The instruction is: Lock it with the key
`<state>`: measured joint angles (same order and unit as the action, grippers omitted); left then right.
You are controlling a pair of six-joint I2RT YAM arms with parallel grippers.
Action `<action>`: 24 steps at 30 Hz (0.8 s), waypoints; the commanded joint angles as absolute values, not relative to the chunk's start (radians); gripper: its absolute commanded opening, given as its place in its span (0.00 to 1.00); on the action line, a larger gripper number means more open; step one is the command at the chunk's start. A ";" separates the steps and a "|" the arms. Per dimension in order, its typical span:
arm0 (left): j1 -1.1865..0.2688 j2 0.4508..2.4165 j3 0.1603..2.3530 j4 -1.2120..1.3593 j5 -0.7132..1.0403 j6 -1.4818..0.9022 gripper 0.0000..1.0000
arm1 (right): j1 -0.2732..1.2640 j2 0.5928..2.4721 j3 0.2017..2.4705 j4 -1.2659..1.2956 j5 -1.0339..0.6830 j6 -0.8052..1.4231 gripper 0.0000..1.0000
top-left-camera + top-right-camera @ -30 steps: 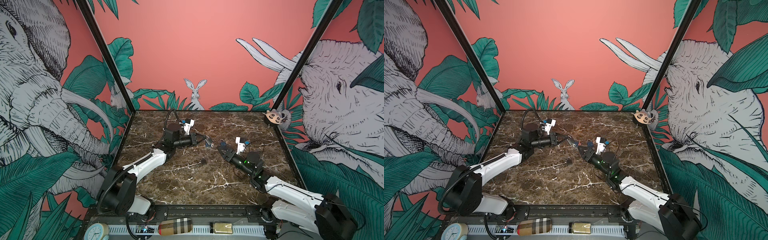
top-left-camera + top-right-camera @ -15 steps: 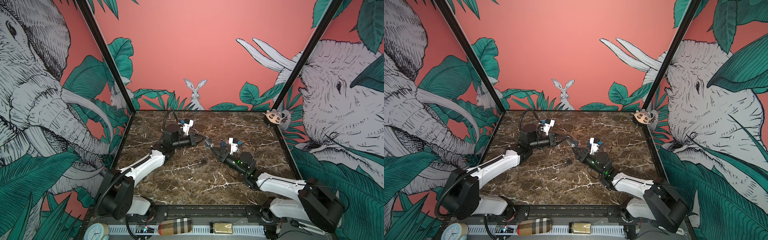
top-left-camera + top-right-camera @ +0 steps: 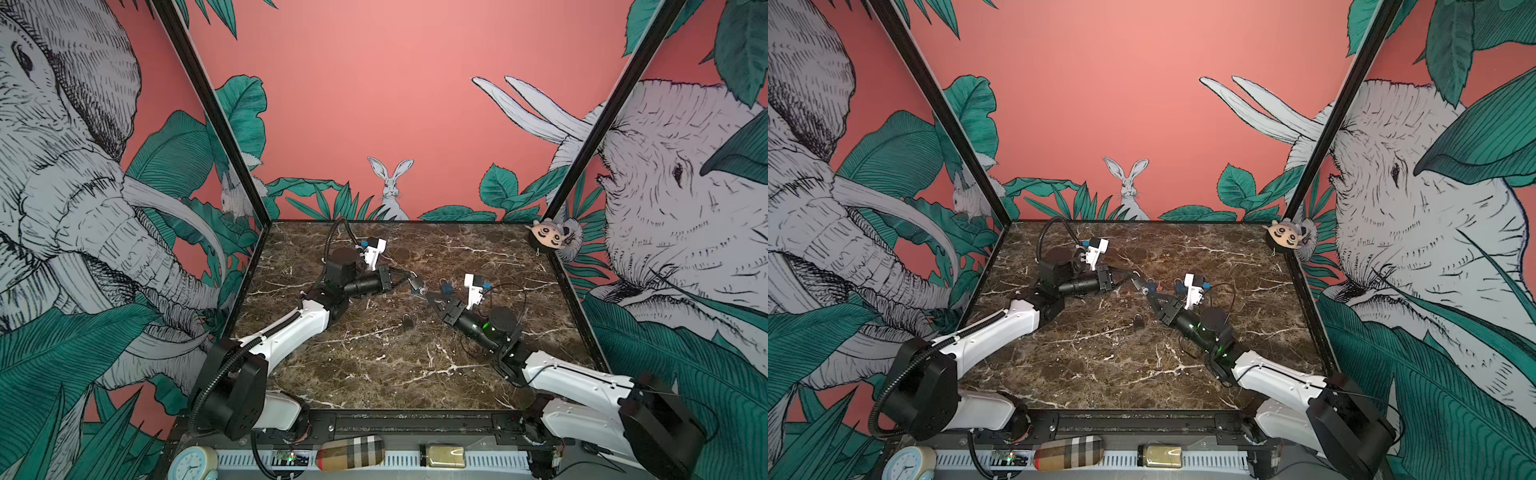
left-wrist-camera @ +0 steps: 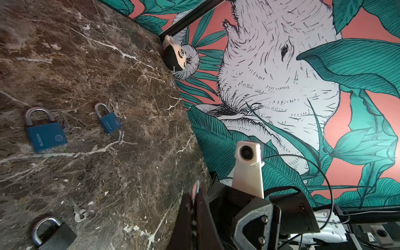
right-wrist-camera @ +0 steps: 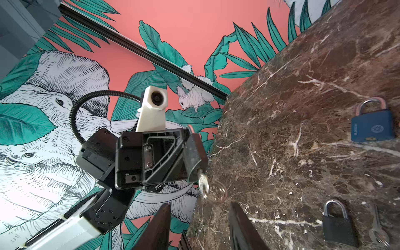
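Currently, in both top views, the left gripper (image 3: 409, 278) is clenched on a dark padlock (image 3: 416, 285) near the middle of the table (image 3: 374, 374); the right gripper (image 3: 430, 296) sits just right of it. Left wrist view: spare padlocks (image 4: 45, 135) lie flat on the marble, none gripped. Right wrist view: the key (image 5: 203, 184) is seated in the held padlock's keyway, and the right fingers (image 5: 244, 227) are spread and empty. Remaining, by my reading: grasp key, turn, confirm the lock latches.

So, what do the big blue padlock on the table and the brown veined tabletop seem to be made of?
Big blue padlock: likely metal, matte blue coating, even colour. Its shackle: probably steel, silvery with highlights. Brown veined tabletop: marble or marble-look laminate, white veins; cannot tell which.
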<state>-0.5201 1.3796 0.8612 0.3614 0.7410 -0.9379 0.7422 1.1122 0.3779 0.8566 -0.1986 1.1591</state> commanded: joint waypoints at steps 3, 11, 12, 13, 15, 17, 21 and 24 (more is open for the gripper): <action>-0.516 1.354 0.854 0.404 0.752 -0.947 0.00 | 0.752 1.135 0.397 0.877 -0.213 1.134 0.44; -0.517 1.338 0.848 0.398 0.756 -0.950 0.00 | 0.755 1.227 0.424 0.970 -0.215 1.152 0.43; -0.517 1.338 0.847 0.399 0.758 -0.951 0.00 | 0.756 1.232 0.428 0.975 -0.216 1.154 0.43; -0.517 1.337 0.843 0.399 0.757 -0.950 0.00 | 0.755 1.234 0.431 0.977 -0.217 1.155 0.43; -0.517 1.337 0.835 0.406 0.754 -0.953 0.00 | 0.756 1.237 0.434 0.981 -0.219 1.155 0.43; -0.517 1.339 0.828 0.418 0.752 -0.959 0.00 | 0.755 1.236 0.438 0.979 -0.221 1.155 0.43; -0.517 1.338 0.827 0.428 0.755 -0.966 0.00 | 0.756 1.236 0.447 0.971 -0.223 1.152 0.41; -0.517 1.334 0.829 0.422 0.754 -0.965 0.00 | 0.755 1.242 0.453 0.963 -0.226 1.149 0.39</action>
<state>-0.5198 1.3773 0.8330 0.3733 0.7437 -0.9543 0.7483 1.2392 0.4282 0.9184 -0.2169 1.1561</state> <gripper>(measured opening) 0.048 0.390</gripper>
